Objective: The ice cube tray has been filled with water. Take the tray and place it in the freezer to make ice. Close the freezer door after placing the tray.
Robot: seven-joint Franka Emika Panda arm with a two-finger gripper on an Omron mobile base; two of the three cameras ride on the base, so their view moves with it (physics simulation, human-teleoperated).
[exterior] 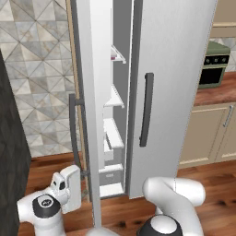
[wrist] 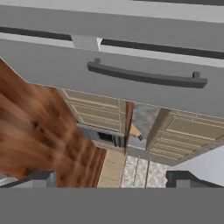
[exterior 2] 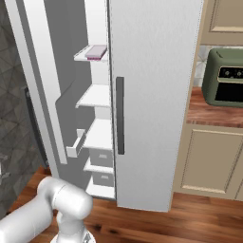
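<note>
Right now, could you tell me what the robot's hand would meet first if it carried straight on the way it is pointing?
Probably nothing close: between the open hand fingertips lie wooden floor and distant beige cabinets. The silver-grey door with the dark bar handle sits off that line, though depth is unclear.

You see the freezer door (exterior: 85, 106) as smooth, matt silver-grey metal, its bar handle (exterior: 72, 130) a darker, duller grey. Just right of that door, the freezer (exterior 2: 97, 137) has plain white plastic-looking shelves and drawers. On the top shelf there, the ice cube tray (exterior 2: 96, 52) looks like pale matt plastic with a magenta edge. Below the door, the floor (exterior: 120, 214) is reddish-brown wood with a slight sheen. Left of the door, the wall (exterior: 39, 78) shows grey stone-patterned tile.
</note>
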